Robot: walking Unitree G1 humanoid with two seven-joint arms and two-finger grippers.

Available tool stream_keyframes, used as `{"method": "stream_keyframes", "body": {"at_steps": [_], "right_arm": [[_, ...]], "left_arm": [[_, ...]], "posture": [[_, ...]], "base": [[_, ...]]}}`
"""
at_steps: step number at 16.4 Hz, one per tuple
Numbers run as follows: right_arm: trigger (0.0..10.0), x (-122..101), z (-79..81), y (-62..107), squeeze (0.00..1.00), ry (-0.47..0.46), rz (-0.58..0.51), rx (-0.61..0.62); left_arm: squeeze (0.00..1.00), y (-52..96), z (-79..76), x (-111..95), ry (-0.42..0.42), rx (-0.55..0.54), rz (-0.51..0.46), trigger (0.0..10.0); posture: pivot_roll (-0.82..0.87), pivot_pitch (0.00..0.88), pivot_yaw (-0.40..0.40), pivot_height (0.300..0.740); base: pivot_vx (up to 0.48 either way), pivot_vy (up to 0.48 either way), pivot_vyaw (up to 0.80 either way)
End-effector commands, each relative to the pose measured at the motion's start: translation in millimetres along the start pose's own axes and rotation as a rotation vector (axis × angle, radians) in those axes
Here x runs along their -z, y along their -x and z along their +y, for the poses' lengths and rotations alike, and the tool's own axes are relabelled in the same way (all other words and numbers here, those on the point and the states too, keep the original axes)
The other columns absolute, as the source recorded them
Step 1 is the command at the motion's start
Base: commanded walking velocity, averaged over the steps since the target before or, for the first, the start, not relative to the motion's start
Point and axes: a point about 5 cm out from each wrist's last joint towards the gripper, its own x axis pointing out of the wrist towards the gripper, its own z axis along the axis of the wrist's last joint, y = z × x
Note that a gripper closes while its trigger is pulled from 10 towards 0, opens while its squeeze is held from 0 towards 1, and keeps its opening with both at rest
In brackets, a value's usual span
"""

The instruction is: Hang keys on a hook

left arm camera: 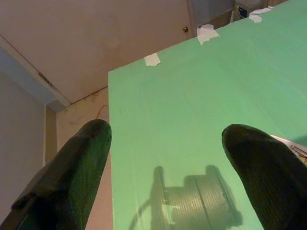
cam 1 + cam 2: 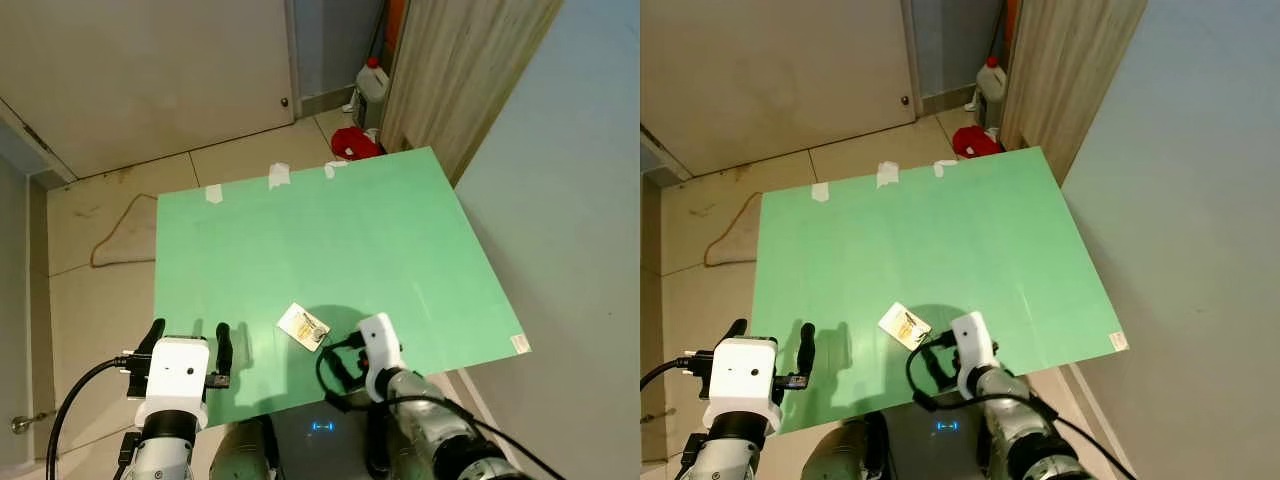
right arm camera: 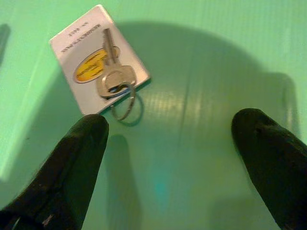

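Lying on the green bench [image 2: 330, 240], toward its near edge: a key [image 3: 113, 72] on a ring [image 3: 125, 106], resting atop a white card tag [image 3: 91, 52]. Printed on the tag: a yellow oval and a line of dark lettering along one edge, too small to read.

Poised just nearer than the key, over the bench's near edge: the right end effector [image 3: 168, 139], fingers [image 3: 86, 139] spread wide and gripping nothing. Key and tag just beyond one fingertip, ring nearly touching it, rest of the gap showing bare green surface.

Farther along the near edge, toward the bench's left corner: the left end effector [image 2: 190, 340], likewise wide open and empty, well apart from the key.

At the bench's far edge: three strips of white tape [image 2: 279, 175]. Beyond the far right corner, on the tiled floor [image 2: 100, 250]: a white plastic jug [image 2: 373, 85] with a red cap, contents not visible, and beside it a red object [image 2: 352, 143]. Left of the bench, on the floor: a loop of brown cord [image 2: 120, 235]. Behind everything, a pale door [image 2: 150, 70].
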Motion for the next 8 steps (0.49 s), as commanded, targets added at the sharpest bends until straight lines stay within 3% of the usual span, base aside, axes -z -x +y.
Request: {"method": "stream_keyframes", "body": {"at_steps": [1, 8], "right_arm": [[10.0, 9.3, 8.9, 1.4, 0.00, -0.026, 0.019, -0.013], [10.0, -6.8, 21.5, -4.3, 0.00, -0.123, -0.049, -0.045]], "left_arm": [[0.00, 4.1, 0.1, 2.4, -0.013, -0.002, 0.011, 10.0], [0.00, 3.7, -5.2, 10.8, -0.019, 0.018, 0.022, 10.0]], "posture": [[0.10, 0.287, 0.015, 0.740], [0.08, 0.279, 0.006, 0.740]], "base": [[0.000, 0.000, 0.00], [0.000, 0.000, 0.00]]}}
